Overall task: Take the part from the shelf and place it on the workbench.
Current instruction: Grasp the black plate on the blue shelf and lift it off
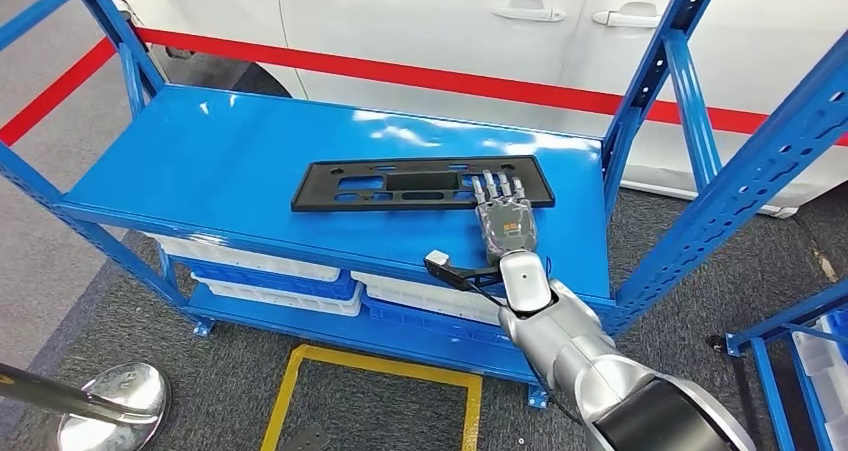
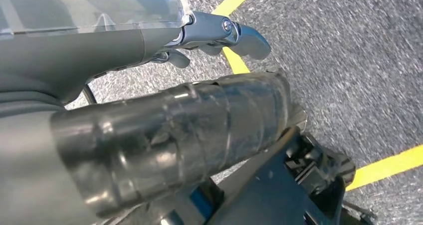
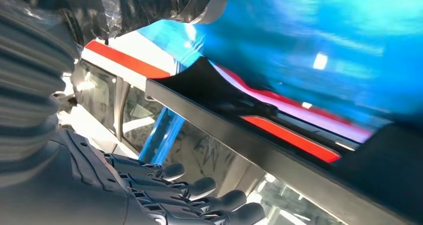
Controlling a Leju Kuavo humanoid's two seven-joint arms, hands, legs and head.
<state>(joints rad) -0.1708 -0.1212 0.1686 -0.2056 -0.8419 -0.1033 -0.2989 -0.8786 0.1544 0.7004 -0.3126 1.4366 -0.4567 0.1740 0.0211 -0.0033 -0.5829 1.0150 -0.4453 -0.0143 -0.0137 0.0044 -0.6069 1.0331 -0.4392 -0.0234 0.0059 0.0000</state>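
A flat black part point(image 1: 400, 184) with several cut-outs lies on the top board of the blue shelf point(image 1: 220, 161), towards its right side. My right hand point(image 1: 503, 221) reaches over the shelf's front edge, palm down, with its fingers stretched out over the part's right end. In the right wrist view the fingers point(image 3: 199, 187) lie straight beside the part's dark edge point(image 3: 279, 150), not curled round it. My left hand point(image 2: 164, 85) hangs over the grey floor and holds nothing.
Blue uprights point(image 1: 660, 81) stand close to the right of my arm. White bins point(image 1: 270, 263) sit on the lower shelf. A white car point(image 1: 420, 21) and red tape are behind. A metal stanchion base point(image 1: 110, 401), yellow floor lines point(image 1: 370, 366) and another blue rack point(image 1: 800, 356) are nearby.
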